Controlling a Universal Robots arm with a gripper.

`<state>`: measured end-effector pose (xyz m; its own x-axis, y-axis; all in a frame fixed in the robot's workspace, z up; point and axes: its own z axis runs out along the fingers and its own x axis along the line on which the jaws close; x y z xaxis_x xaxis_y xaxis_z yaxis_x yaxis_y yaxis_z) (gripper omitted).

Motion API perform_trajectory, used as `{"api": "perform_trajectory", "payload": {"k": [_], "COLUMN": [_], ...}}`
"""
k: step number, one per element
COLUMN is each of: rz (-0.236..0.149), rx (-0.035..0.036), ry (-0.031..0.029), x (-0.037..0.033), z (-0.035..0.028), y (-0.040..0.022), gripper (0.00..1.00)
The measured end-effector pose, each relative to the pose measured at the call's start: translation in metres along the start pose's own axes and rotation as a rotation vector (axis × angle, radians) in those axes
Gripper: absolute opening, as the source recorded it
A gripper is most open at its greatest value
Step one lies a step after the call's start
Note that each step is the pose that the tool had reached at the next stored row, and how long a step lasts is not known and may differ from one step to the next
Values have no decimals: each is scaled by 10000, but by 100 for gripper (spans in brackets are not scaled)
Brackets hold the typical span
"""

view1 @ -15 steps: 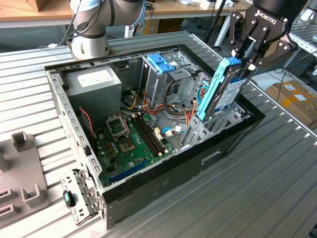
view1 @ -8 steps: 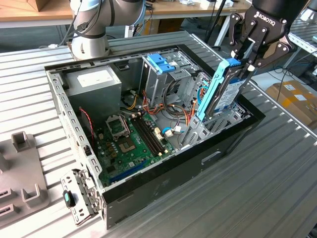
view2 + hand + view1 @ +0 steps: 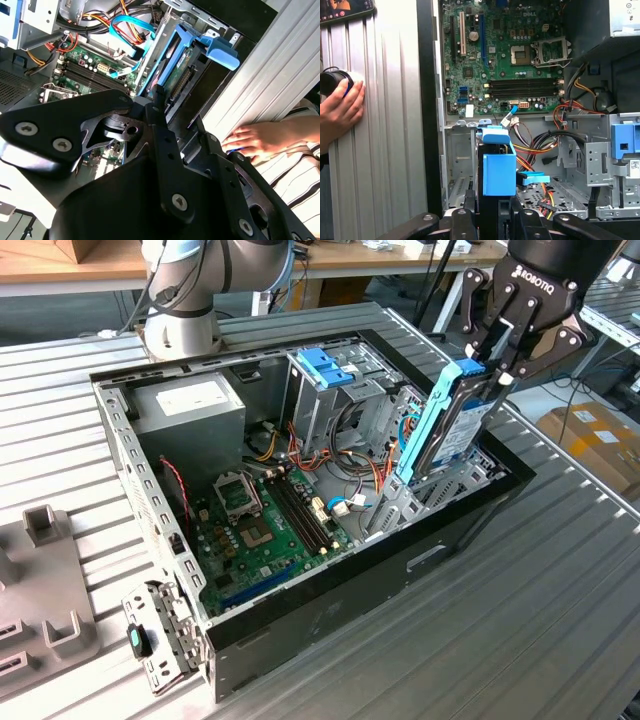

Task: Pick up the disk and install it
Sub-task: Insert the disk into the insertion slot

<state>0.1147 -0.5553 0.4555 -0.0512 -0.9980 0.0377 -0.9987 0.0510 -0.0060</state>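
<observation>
Pincer point(image 3: 488, 368): clenched on the top end of the disk.
Disk point(image 3: 445, 435): tilted, directly below the pincer, its lower end down inside the computer case point(image 3: 330, 605).
Circuit board point(image 3: 265, 530): on the case floor, well below the pincer.
Hand point(image 3: 340, 107): a person's, resting on the ribbed table point(image 3: 560, 570), outside the case.

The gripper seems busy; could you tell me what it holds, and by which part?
The gripper holds the disk by its upper end, clamped on its light-blue frame; the lower end is inside the computer case.
</observation>
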Motion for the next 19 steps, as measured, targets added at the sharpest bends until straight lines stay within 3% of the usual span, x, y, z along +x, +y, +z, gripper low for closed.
{"api": "perform_trajectory", "payload": {"k": [15,19], "rz": [0,0], "rx": [0,0], "ry": [-1,-2], "x": [0,1], "z": [3,-33], "y": [0,0], "gripper": [35,35]}}
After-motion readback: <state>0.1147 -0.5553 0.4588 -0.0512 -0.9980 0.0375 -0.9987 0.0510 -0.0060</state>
